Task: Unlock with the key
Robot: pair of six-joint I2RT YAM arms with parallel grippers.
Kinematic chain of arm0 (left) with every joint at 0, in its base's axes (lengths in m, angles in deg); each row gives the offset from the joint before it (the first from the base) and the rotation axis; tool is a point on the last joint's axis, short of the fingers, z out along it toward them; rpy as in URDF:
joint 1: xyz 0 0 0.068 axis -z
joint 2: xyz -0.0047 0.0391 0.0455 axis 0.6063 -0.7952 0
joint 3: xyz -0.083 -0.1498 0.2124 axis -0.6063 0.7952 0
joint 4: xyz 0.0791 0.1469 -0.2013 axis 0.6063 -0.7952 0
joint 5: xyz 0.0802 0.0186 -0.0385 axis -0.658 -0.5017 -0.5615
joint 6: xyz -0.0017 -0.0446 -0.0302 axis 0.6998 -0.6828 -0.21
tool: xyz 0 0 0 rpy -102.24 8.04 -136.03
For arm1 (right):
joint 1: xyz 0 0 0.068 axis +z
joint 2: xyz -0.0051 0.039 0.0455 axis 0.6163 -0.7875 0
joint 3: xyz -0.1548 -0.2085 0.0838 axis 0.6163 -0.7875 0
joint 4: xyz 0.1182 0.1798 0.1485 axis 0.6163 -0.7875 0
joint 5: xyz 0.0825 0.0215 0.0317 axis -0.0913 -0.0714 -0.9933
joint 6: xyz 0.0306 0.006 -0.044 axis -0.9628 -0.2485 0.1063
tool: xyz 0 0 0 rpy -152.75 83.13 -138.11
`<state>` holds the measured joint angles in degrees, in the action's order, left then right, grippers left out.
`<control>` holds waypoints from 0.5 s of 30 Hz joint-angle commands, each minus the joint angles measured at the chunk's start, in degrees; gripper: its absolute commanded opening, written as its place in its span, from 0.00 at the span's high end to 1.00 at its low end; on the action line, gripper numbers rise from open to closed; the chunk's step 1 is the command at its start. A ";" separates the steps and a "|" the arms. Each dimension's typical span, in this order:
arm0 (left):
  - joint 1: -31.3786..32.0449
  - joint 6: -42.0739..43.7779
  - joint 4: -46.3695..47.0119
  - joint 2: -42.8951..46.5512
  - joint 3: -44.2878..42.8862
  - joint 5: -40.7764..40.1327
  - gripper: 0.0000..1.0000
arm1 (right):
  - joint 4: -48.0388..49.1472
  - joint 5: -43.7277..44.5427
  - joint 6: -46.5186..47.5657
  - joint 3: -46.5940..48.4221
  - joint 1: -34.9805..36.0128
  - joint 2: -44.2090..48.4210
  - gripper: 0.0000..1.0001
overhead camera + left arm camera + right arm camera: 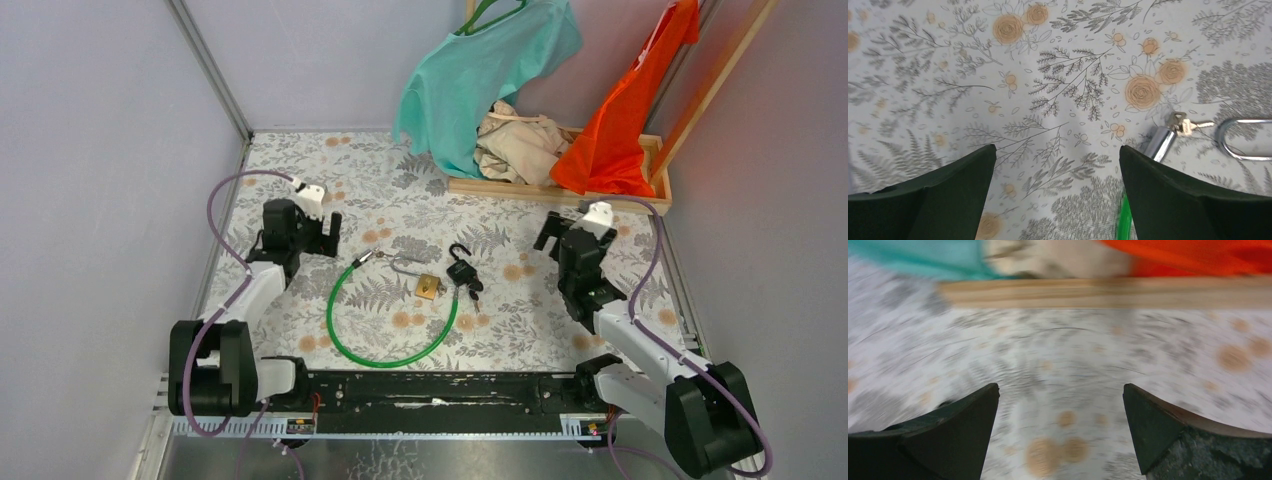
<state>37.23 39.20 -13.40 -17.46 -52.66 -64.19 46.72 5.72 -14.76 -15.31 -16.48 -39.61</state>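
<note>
A brass padlock with an open silver shackle lies mid-table beside a black padlock with keys at its lower end. A green cable loop lies around them, with a metal end. In the left wrist view the cable's chrome end, a small key and a shackle lie at the right. My left gripper is open and empty, left of the cable end. My right gripper is open and empty, right of the black padlock.
A wooden tray at the back right holds a teal shirt, beige cloth and an orange garment. Its wooden edge shows in the blurred right wrist view. Grey walls stand left and right.
</note>
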 commanded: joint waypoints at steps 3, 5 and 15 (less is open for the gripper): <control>-0.24 -5.82 29.75 -5.03 10.72 -2.51 0.00 | 14.46 15.68 -0.69 -5.19 -8.48 0.26 0.01; -0.25 -6.17 34.46 -7.73 12.63 -2.87 0.00 | 17.82 15.57 0.24 -6.14 -10.86 -2.03 0.01; -0.22 -11.31 50.06 -11.82 16.96 -0.38 0.00 | 39.22 7.43 6.41 -11.29 -16.27 -17.12 0.01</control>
<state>37.21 31.40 22.45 -28.85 -37.29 -66.02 73.32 15.73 -11.64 -26.78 -31.72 -53.71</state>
